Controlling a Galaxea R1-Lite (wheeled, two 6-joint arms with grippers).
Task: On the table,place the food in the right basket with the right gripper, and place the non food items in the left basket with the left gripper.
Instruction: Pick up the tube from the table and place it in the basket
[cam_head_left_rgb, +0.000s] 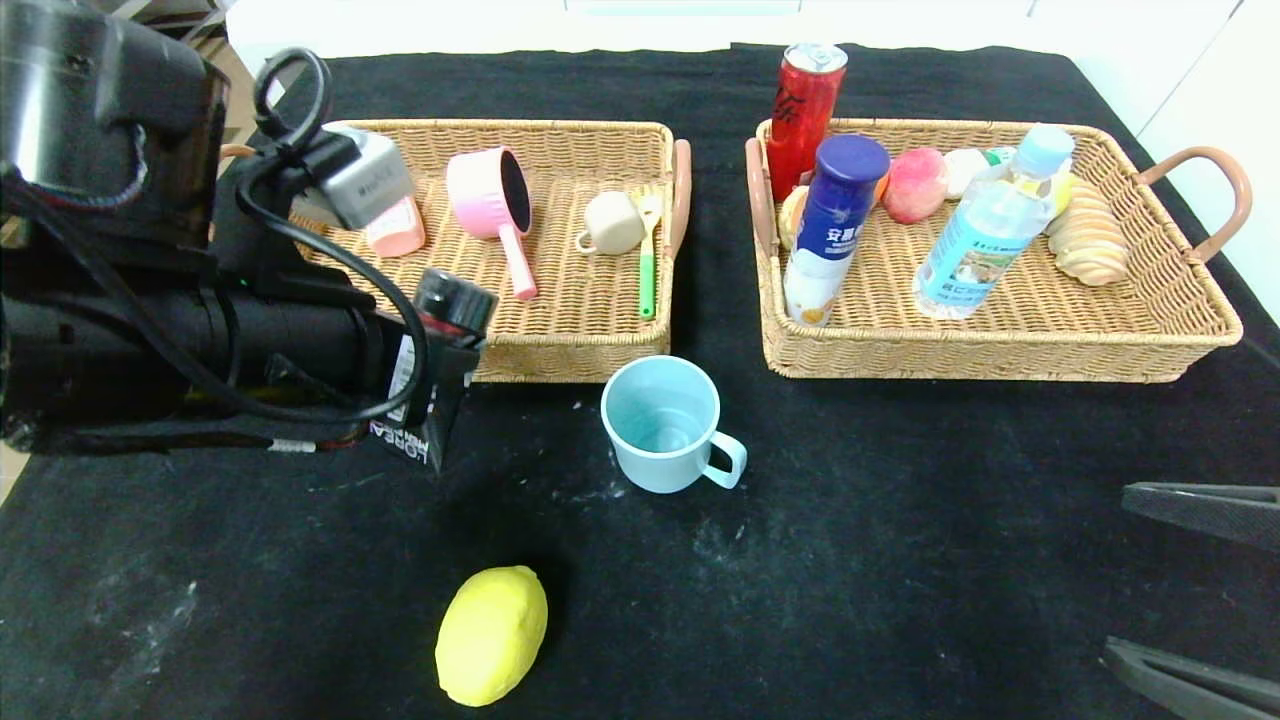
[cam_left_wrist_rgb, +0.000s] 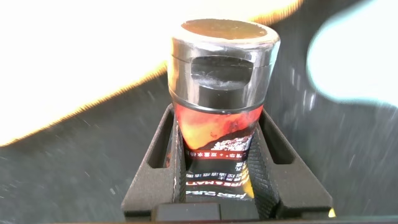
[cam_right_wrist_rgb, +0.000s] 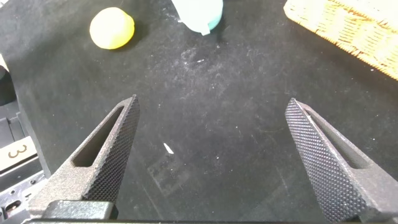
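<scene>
- My left gripper is clamped on the tube, just in front of the left basket; drop lies forward.
- Right gripper spread wide, empty; lemon waits.

A staged test bench rather than a home: a table draped in scuffed black cloth, two wicker sorting baskets, bare white walls behind.
</scene>
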